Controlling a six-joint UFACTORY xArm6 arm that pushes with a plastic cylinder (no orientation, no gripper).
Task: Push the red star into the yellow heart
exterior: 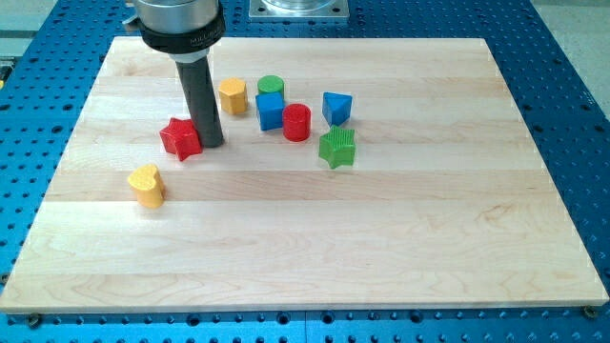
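The red star (178,138) lies on the wooden board at the view's left of centre. The yellow heart (147,185) lies below and to the left of it, a short gap apart. My tip (212,144) rests on the board right against the star's right side, between the star and the cluster of other blocks. The dark rod rises from it toward the view's top.
To the right of the rod stand a yellow hexagon-like block (233,96), a green cylinder (271,87), a blue cube (270,111), a red cylinder (296,122), a blue triangular block (335,108) and a green star (336,149). The wooden board (381,238) lies on a blue perforated table.
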